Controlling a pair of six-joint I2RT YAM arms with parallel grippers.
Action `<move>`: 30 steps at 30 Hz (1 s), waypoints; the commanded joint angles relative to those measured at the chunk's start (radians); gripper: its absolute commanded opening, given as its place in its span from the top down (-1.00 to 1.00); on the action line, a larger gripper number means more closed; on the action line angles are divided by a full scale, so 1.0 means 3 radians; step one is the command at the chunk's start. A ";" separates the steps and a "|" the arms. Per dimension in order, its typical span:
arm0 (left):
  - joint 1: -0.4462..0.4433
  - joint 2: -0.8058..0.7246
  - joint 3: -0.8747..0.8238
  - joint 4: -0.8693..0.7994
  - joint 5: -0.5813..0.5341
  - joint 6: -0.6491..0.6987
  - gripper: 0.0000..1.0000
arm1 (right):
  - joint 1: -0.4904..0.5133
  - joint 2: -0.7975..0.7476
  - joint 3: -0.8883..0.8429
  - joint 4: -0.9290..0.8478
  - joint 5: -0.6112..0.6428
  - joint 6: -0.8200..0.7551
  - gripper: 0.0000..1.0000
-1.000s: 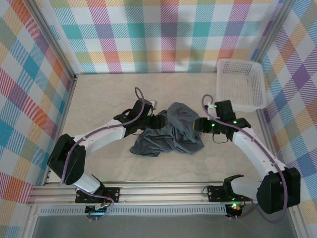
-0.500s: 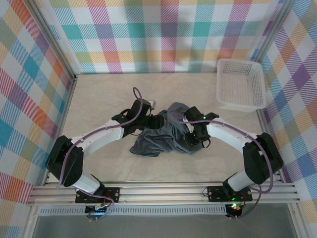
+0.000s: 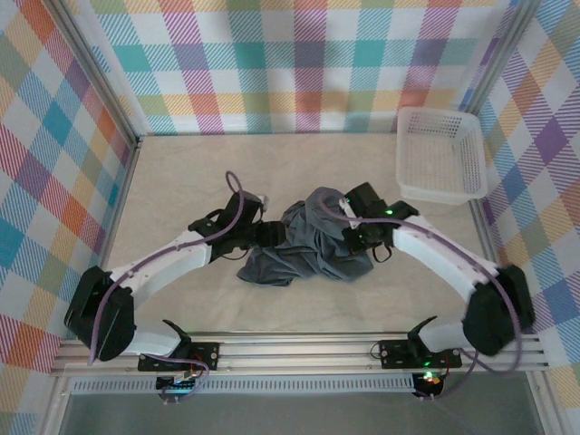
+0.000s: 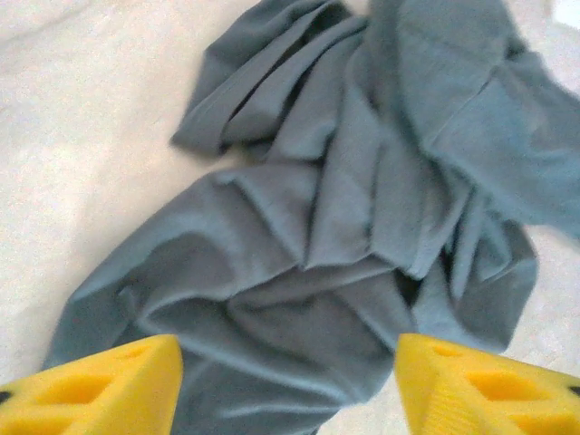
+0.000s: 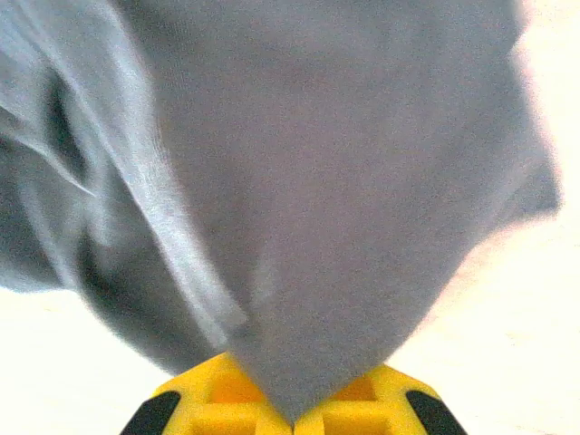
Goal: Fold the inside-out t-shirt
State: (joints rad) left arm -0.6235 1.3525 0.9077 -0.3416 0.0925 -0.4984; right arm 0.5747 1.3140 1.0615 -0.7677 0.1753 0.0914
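Observation:
The inside-out t-shirt (image 3: 304, 249) lies crumpled in a dark slate-grey heap at the middle of the table. My left gripper (image 3: 272, 234) is at the heap's left edge. In the left wrist view its yellow fingers (image 4: 109, 385) stand wide apart over the creased cloth (image 4: 344, 217), open, with nothing pinched between them. My right gripper (image 3: 343, 213) is at the heap's upper right. In the right wrist view it (image 5: 294, 412) is shut on a fold of the shirt (image 5: 344, 181), and the cloth rises in a point out of the closed fingertips.
A white plastic basket (image 3: 439, 154) stands at the back right corner. Checked cloth walls close in the table at the back and both sides. Bare beige tabletop (image 3: 181, 172) lies to the left and in front of the heap.
My right gripper has shut on a fold at the shirt's upper right edge. My left arm has drawn back to the left and its jaws have widened a little.

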 commanded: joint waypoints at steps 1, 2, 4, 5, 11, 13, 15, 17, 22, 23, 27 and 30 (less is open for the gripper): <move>0.0034 -0.0021 -0.0179 -0.0321 0.0124 -0.0254 -0.50 | -0.0033 -0.0311 0.0215 0.0054 0.0022 0.0259 1.00; 0.0033 0.0039 -0.0233 -0.0240 0.0279 -0.0278 -0.63 | -0.0039 -0.0320 0.0265 0.0093 -0.0014 0.0309 1.00; 0.0019 0.0222 -0.0288 -0.0075 0.0575 -0.0338 -0.80 | -0.0039 -0.0323 0.0342 0.0185 -0.0106 0.0409 1.00; -0.0010 0.0350 -0.0262 -0.0015 0.0673 -0.0352 -0.81 | -0.0041 -0.0320 0.0375 0.0248 -0.0155 0.0443 1.00; -0.0230 0.1021 0.0098 0.0183 0.0608 -0.0377 -0.49 | -0.0044 -0.0153 0.0612 0.0157 -0.0304 0.0490 1.00; -0.0228 0.1153 0.0200 0.0183 0.0490 -0.0366 -0.16 | -0.0044 -0.0182 0.0658 0.0111 -0.0258 0.0503 1.00; -0.0189 0.1176 0.0296 0.0183 0.0409 -0.0255 0.48 | -0.0052 -0.0280 0.0697 0.0096 -0.0094 0.0499 1.00; -0.0037 0.1039 0.0410 0.0004 0.0334 -0.0114 1.00 | -0.0073 -0.0414 0.0787 0.0114 0.0091 0.0483 1.00; 0.0662 0.0178 0.0884 -0.0659 0.0232 0.0254 1.00 | -0.0177 -0.0723 0.1318 0.0163 0.0526 0.0490 1.00; 0.0777 -0.0001 0.1088 -0.0824 0.0156 0.0356 1.00 | -0.0182 -0.0783 0.1428 0.0212 0.0622 0.0458 1.00; 0.0929 -0.0509 0.1837 -0.1192 -0.0173 0.0711 1.00 | -0.0182 -0.1126 0.1639 0.0600 0.0609 0.0223 1.00; 0.0928 -0.0735 0.2314 -0.1227 -0.0423 0.0854 1.00 | -0.0179 -0.1304 0.1749 0.0741 0.0538 0.0207 1.00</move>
State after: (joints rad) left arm -0.3397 1.2003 1.5105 -0.6067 0.0620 -0.3405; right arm 0.5201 0.9600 1.5486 -0.6342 0.3222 0.1902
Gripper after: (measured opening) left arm 0.056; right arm 0.048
